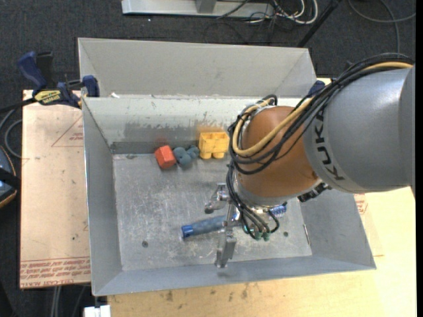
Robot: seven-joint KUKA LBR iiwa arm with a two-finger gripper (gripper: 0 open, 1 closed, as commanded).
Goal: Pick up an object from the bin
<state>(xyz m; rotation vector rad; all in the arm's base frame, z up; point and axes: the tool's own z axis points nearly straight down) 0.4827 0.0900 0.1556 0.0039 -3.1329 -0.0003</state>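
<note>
**Jaws set over a blue cylinder.** The KUKA arm's gripper hangs low over the floor of the grey metal bin. Its jaws are spread wide, with one finger toward the back wall and the other toward the front wall. A slim dark-blue cylinder, pen-like, lies flat across the gap. Its middle sits between the jaws and the ends run out to both sides. Neither finger appears to touch it, so it is not yet gripped.

The step in hand looks to be the closing. To do it well, the jaws should sit low enough to catch the round body at or below its middle line. They should also close squarely across its length. Caught only by the tip, the cylinder would likely swivel or squirt out. No shift along the piece looks needed, as the jaws stand near its middle.

Room is fair. The floor on the side of the jaws away from the arm is bare. The front finger stands near the foot of the sloping front wall, which is the tightest edge here. An orange block, a blue-grey lump and a yellow brick lie well beyond the rear finger, by the back wall and out of the way. A straight lift looks unobstructed.
</note>
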